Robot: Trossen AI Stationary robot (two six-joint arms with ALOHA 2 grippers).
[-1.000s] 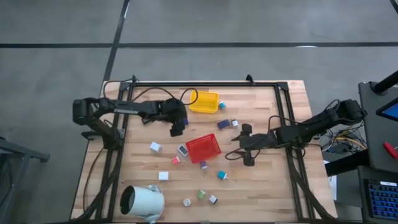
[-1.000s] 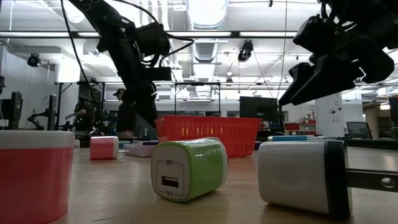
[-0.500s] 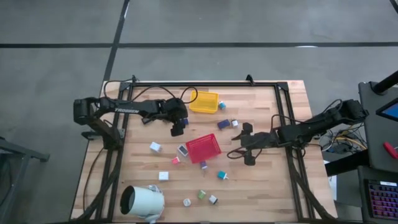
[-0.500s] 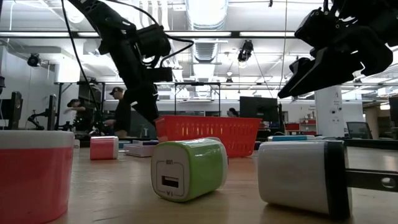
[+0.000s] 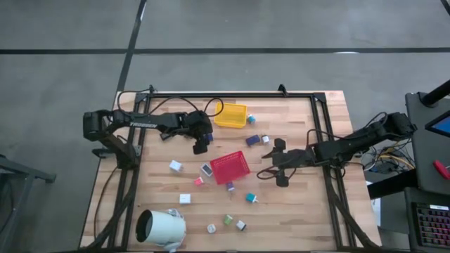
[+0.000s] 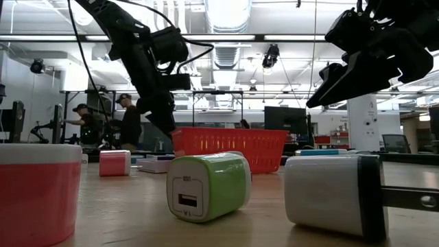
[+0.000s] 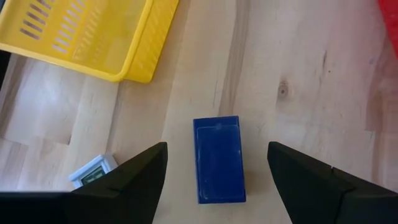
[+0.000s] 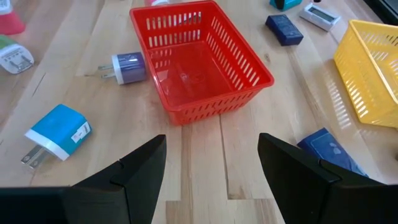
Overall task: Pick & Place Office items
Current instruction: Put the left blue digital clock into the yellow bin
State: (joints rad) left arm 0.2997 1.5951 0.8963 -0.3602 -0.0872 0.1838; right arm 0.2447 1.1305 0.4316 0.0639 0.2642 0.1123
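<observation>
Navy block [image 7: 217, 159] lies between wide left fingers [image 7: 140, 177] (right fingers [image 8: 140, 165] wide, empty).

- Left arm [image 5: 144, 121], high view: white lettering along the link, reads "TROSSEN".
- Green charger block [image 6: 208, 185], low view, just in front of the red basket [image 6: 232, 147]: small print above its USB port, too small to read.
- Teal plug [image 8: 58, 132], right wrist view, near the red basket: white label with print, illegible.
</observation>
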